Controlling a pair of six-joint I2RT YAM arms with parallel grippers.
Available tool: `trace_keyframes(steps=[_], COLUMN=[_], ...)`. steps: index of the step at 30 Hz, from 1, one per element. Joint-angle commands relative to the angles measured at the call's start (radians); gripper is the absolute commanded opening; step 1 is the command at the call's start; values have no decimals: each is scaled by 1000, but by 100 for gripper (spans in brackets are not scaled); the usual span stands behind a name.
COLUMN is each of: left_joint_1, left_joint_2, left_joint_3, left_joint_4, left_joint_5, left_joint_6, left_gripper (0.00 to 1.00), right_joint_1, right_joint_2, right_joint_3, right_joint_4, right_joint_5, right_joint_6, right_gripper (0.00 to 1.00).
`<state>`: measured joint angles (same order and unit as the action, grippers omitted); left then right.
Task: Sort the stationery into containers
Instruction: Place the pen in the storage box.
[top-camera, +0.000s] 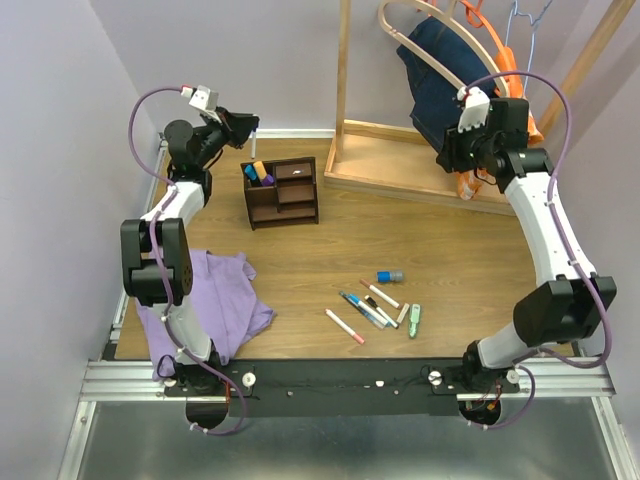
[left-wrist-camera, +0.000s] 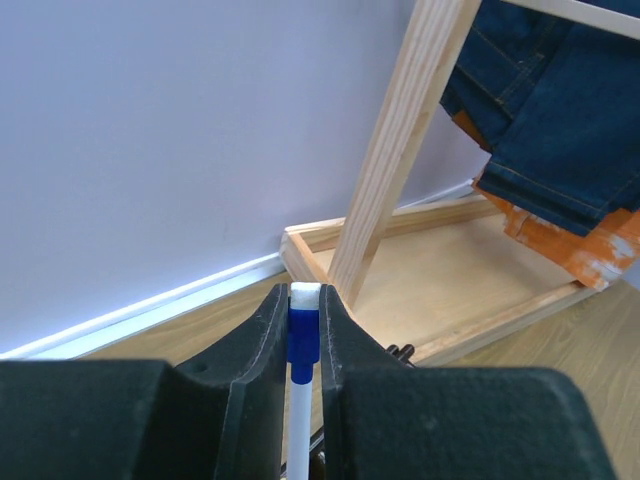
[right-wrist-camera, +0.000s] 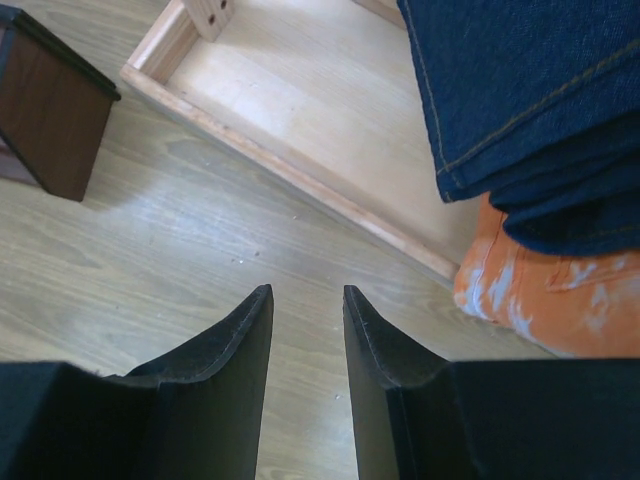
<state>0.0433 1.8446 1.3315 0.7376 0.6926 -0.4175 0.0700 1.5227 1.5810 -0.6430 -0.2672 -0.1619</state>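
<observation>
My left gripper (top-camera: 240, 125) hovers high at the back left, just behind the dark brown organiser (top-camera: 282, 192). It is shut on a white pen with a blue cap (left-wrist-camera: 303, 340), which stands pinched between the fingertips of the left gripper (left-wrist-camera: 305, 290). Blue, yellow and purple markers (top-camera: 258, 173) stand in the organiser's left compartment. Several pens (top-camera: 370, 305) lie loose on the table's near middle, with a stubby blue-grey cylinder (top-camera: 390, 276) and a pale green piece (top-camera: 414, 320). My right gripper (top-camera: 455, 150) hangs at the back right, and the right gripper (right-wrist-camera: 308, 292) is open over bare wood. The organiser's corner (right-wrist-camera: 50, 110) shows at its upper left.
A light wooden rack base (top-camera: 410, 165) fills the back right, with jeans (top-camera: 440, 70) and an orange garment (top-camera: 468, 185) hanging over it. Its slanted post (left-wrist-camera: 400, 150) stands just ahead of the left gripper. A purple cloth (top-camera: 215, 295) lies at the near left.
</observation>
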Motion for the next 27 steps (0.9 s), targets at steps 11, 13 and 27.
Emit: trace_keyframes(steps=[11,13,27], left_joint_1=[4,6,43], left_joint_2=[27,30,22], left_joint_3=[-253,-270,-333], left_joint_4=[321,327,328], left_joint_5=[35,33,70], left_joint_6=[-66,-57,-44], left_gripper=[0,0,9], right_joint_1=[-4,7,42], right_joint_2=[136,134,100], right_joint_3=[105,91,25], right_joint_4=[-54,-49,-38], right_joint_5=[8,9,23], right_joint_6=[-42,-39,-53], right_gripper=[42,42,42])
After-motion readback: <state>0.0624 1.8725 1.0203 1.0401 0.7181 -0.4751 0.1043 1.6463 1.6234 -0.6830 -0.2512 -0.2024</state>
